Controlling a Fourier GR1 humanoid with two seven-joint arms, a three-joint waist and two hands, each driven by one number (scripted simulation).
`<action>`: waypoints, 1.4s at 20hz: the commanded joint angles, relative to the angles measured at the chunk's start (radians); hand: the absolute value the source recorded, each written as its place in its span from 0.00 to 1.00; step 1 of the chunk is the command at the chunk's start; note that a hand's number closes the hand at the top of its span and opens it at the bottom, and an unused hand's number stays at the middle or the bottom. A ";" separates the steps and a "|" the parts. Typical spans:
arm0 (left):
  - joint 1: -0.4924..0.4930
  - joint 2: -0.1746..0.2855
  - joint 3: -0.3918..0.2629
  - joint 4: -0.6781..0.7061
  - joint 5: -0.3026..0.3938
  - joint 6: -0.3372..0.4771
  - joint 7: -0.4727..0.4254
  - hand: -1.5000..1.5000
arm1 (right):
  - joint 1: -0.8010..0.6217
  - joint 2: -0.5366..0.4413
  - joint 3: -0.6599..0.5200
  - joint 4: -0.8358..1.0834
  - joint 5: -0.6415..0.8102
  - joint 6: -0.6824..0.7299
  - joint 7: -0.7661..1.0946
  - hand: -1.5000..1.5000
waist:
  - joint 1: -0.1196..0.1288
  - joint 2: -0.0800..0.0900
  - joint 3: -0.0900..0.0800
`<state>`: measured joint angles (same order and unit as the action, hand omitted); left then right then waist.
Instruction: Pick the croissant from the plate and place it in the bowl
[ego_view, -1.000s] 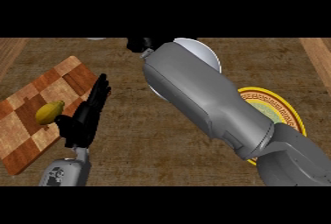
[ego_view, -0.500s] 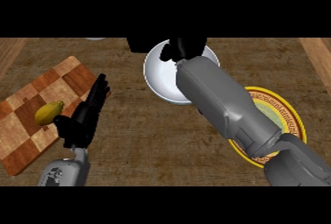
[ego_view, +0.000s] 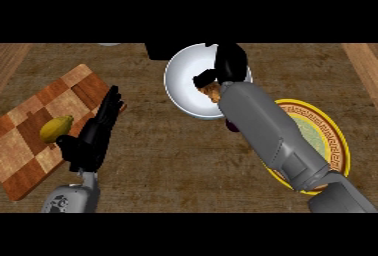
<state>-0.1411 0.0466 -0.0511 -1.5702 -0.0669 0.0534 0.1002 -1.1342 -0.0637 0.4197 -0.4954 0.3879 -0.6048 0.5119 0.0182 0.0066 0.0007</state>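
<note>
Right hand (ego_view: 230, 64) above croissant (ego_view: 212, 92) in bowl (ego_view: 182, 85)

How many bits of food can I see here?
3. A brown croissant in the white bowl; a yellow fruit on the checkered cutting board at left; a purple eggplant beside the bowl, partly hidden. The right forearm may hide more.

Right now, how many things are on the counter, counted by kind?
Bowls: 1, the white bowl
Plates: 1, the yellow plate
Cutting boards: 1, the checkered cutting board
Foods: 3, the croissant, the yellow fruit and the purple eggplant
Total: 6
Not counted: pale thing, cut off at the top edge.
</note>
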 joint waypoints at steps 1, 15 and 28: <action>-0.023 -0.027 -0.008 0.039 -0.016 0.023 -0.020 0.50 | 0.034 0.015 -0.078 -0.032 -0.054 -0.045 -0.173 0.00 | 0.000 0.003 0.000; -0.014 0.001 0.040 0.043 0.000 0.019 -0.003 0.50 | 0.222 -0.045 -0.171 -0.481 -0.082 -0.141 -0.106 0.00 | -0.036 -0.013 -0.001; -0.057 0.019 0.068 0.035 0.039 -0.021 0.024 0.50 | 0.608 -0.117 -0.187 -0.963 -0.181 0.071 -0.159 0.00 | -0.020 -0.008 -0.001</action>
<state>-0.1619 0.0561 -0.0081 -1.5350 -0.0553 0.0465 0.0946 -0.5996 -0.1823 0.2327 -1.3889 0.2150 -0.5889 0.3785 -0.0096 -0.0034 0.0000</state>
